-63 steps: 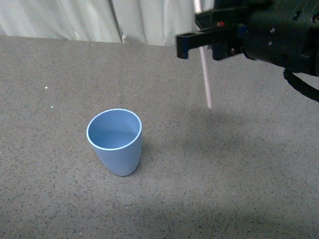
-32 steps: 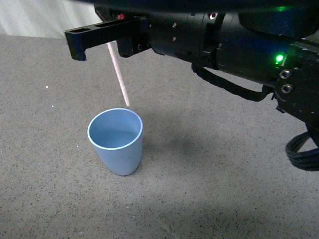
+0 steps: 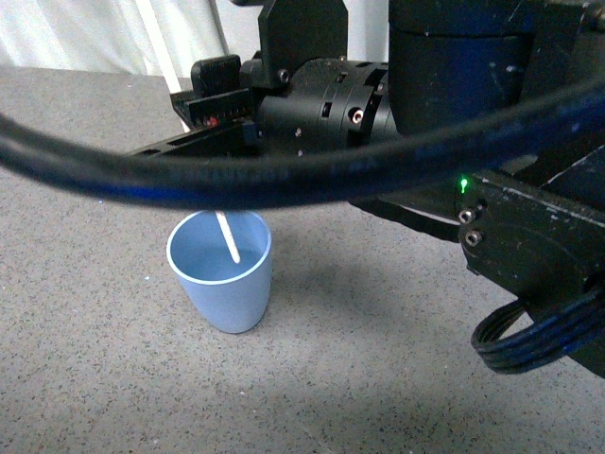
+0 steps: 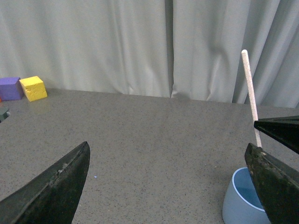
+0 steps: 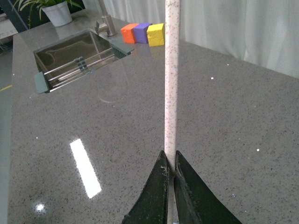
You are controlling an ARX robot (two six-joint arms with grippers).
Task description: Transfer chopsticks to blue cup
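**Chopstick tip inside the cup, pinched by the right claw**

Front view: the cup (image 3: 221,284) stands upright on the grey table (image 3: 85,359). A short piece of the chopstick (image 3: 228,238) shows, slanting down inside the rim. Its tip lies against the pale interior, and I cannot tell whether it touches the bottom. The stretch above that is hidden by the right arm (image 3: 321,104), which fills the upper frame, and the upper part shows again at the top left. A thick, blurred cable (image 3: 284,180) crosses in front and covers the spot where the chopstick is held.

Left wrist view: the left claw (image 4: 167,145) is spread wide with nothing between its fingers, both of which are cut off at the frame's lower corners. The chopstick (image 4: 250,93) stands nearly upright over the cup (image 4: 239,201), which is cropped by the frame edge. A dark wedge hides the chopstick's lower stretch. A yellow block (image 4: 33,87) and a purple block (image 4: 10,88) sit far off by the curtain (image 4: 117,42).

Right wrist view: the right claw (image 5: 170,161) is pressed together on the chopstick (image 5: 171,70), whose far end runs out of frame. The cup is out of sight here. Beyond lie a sink (image 5: 77,53) and three coloured blocks (image 5: 142,32).
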